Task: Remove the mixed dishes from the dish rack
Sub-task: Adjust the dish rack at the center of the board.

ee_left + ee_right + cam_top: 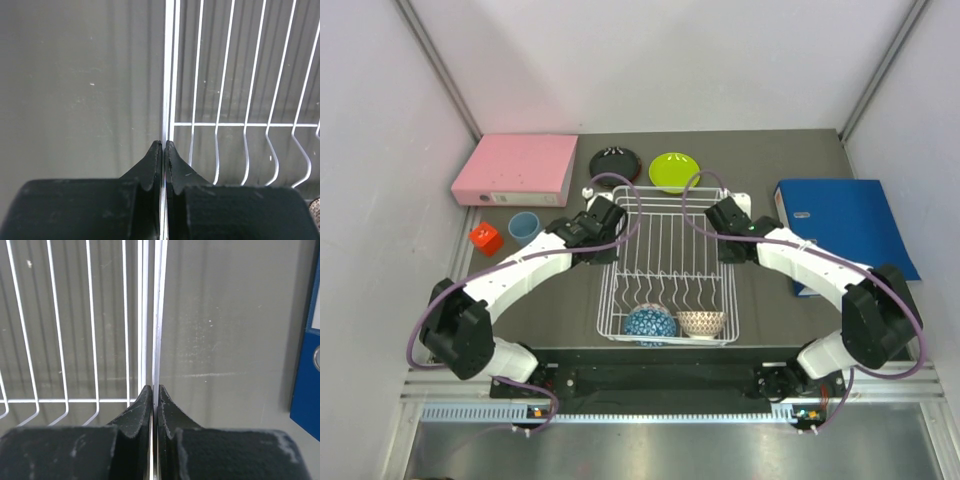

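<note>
The dark grey worktop carries everything; the white wire dish rack sits at its middle, long axis running away from the arm bases, its far half bare of dishes. A blue binder lies flat to the right of the rack, and a pink binder lies flat at the far left.

The left hand reaches in to the rack's left rim; in the left wrist view the left hand is pinched narrow on the rim wire, the wire running straight up from between the fingertips. The right hand meets the right rim at about the same distance along; in the right wrist view the right hand is likewise clamped tight on the right rim wire, with a strip of the binder at that view's right edge.

A lime green plate and a dark round plate lie on the worktop just beyond the rack's far end, side by side and apart; a blue patterned bowl and a beige patterned bowl sit inside the rack at its near end, next to each other; a pale blue cup stands upright on the worktop left of the rack; a small red cube rests just left of the cup.
</note>
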`<control>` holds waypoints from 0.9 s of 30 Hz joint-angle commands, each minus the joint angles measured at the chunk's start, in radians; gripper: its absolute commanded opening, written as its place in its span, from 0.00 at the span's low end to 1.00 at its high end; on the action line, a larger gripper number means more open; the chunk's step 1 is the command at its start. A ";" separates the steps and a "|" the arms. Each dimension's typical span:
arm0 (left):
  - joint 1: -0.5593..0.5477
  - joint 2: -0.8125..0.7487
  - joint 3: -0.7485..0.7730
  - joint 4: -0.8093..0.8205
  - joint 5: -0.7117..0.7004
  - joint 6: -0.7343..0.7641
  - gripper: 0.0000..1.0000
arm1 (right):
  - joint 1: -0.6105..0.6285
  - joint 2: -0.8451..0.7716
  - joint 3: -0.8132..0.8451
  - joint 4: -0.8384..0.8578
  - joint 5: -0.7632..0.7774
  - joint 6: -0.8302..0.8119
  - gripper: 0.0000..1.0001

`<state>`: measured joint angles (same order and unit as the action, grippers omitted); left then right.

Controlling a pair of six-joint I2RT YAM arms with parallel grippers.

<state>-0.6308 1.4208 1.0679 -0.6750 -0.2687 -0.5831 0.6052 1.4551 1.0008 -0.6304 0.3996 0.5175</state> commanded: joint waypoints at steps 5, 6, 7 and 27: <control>0.036 -0.008 0.083 0.175 -0.061 -0.018 0.00 | -0.021 0.019 0.173 0.322 0.047 -0.031 0.00; 0.037 -0.005 0.083 0.176 -0.060 -0.017 0.00 | -0.021 0.033 0.180 0.318 0.047 -0.031 0.00; 0.037 0.000 0.083 0.176 -0.058 -0.017 0.00 | -0.021 0.039 0.180 0.317 0.045 -0.033 0.00; 0.042 0.047 0.075 0.160 -0.021 -0.011 0.00 | -0.021 0.057 0.009 0.374 -0.011 0.021 0.00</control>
<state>-0.5793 1.4742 1.1000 -0.6079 -0.3363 -0.5499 0.5789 1.5322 1.0313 -0.3912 0.4000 0.4652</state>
